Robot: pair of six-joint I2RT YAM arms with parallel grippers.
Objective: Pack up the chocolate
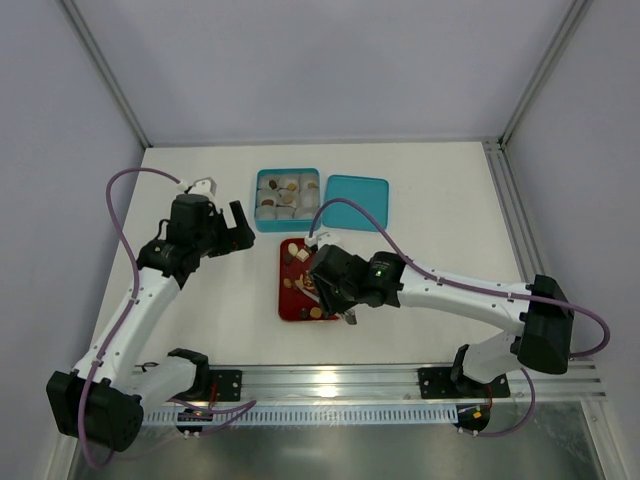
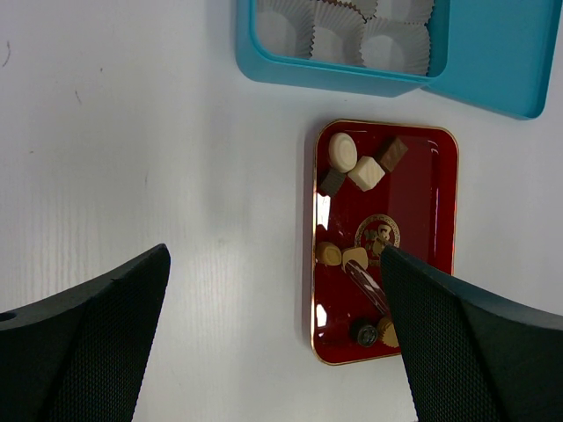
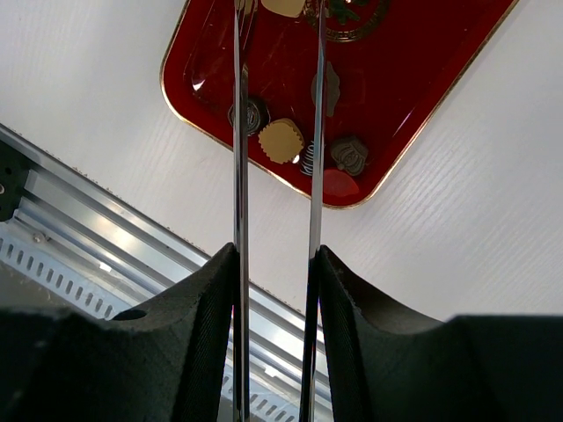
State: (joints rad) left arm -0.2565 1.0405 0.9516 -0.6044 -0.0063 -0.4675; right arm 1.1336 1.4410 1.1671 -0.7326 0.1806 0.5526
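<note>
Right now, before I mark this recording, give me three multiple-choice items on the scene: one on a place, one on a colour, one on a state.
1. Seen from above, where does the teal lid lie?
A. Beside the box, on the robot's right of it
B. Under the left arm
C. Closed on the box

2. What colour is the tray bearing the loose chocolate?
A. Teal
B. Red
C. White

3. How is the left tool?
A. Shut on a chocolate
B. Shut on the lid
C. Open, holding nothing

Answers:
1 A: the lid lies flat by the box's right side.
2 B: the left wrist view shows red with a gold rim.
3 C: its fingers stand wide apart with nothing gripped.
</note>
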